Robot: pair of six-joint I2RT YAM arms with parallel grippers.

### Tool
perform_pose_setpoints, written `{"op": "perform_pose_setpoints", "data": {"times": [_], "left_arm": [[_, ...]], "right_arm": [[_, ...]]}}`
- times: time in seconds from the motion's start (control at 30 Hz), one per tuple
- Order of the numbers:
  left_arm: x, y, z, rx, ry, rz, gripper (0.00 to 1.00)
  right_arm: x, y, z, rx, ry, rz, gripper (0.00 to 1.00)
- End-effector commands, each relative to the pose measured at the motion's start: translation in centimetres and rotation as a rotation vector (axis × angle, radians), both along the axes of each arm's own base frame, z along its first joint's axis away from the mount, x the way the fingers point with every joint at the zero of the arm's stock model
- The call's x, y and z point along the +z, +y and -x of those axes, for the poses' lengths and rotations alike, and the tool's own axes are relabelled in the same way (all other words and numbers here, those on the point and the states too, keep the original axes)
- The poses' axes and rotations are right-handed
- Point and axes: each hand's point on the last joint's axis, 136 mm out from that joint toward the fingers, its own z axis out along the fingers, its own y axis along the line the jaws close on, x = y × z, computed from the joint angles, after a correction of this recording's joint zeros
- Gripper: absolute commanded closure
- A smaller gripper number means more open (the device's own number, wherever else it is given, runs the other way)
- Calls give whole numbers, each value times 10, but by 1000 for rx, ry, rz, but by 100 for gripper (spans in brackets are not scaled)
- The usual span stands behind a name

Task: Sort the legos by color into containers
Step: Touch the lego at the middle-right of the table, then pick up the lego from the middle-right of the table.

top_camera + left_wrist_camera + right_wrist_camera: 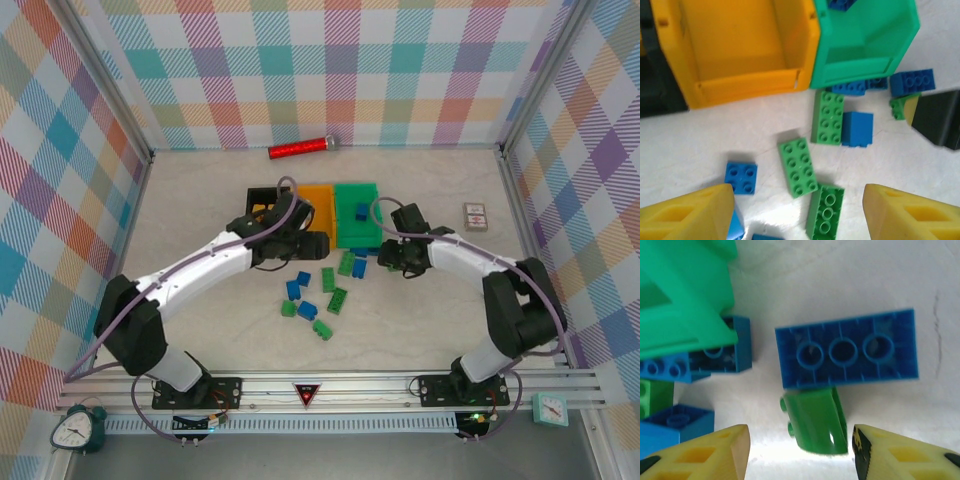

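Pastel checked walls close in a pale table (pixel 200 210), where 3 joined bins stand at 12 o'clock from the scatter of loose bricks (pixel 315 300): a black bin (pixel 258 195), an orange bin (pixel 322 205) and a green bin (pixel 350 235). 1 blue brick (pixel 360 212) lies inside the green bin, which is probably the one for blue since no bin is blue. The right gripper (pixel 800 442) sits low at the green bin's 5 o'clock corner. Its fingers (pixel 715 455) are released and straddle a small green brick (pixel 815 420) lying on its side, with a gap on either flank, a placement that suits a pinch across the studded side and the underside. At 12 o'clock from that brick, right against it as far as I can tell, lies an upturned long blue brick (pixel 847 350), which a closing finger could nudge. The left gripper (pixel 797 207) hangs over the pile with fingers (pixel 690 215) spread wide, gripping nothing. Another green brick (pixel 825 215) lies on the table beneath the gap, though which piece is its target isn't clear yet.
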Motion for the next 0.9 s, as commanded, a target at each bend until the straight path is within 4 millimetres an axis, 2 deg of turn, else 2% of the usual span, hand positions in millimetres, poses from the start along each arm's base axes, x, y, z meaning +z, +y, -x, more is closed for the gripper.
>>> {"op": "perform_pose_setpoints", "data": {"times": [0.0, 0.2, 0.33, 0.47, 0.6, 0.73, 0.87], "left_arm": [[5, 4, 11, 7, -25, 28, 32], [-13, 26, 32, 45, -2, -8, 32], [-23, 33, 39, 69, 15, -17, 32], [-28, 32, 42, 78, 21, -6, 32], [-28, 27, 43, 74, 22, 5, 32], [-30, 23, 43, 68, 24, 2, 32], [-27, 23, 45, 69, 21, 3, 32]], "right_arm": [[0, 6, -9, 42, 1, 0, 44], [-5, 3, -8, 49, 18, 21, 44], [5, -10, -13, 52, -2, 93, 44], [19, -28, -26, 3, -26, 49, 44], [24, -34, -38, -8, -14, 12, 42], [17, -28, -45, 24, 30, 13, 37], [7, -24, -43, 43, 70, 3, 31]]}}
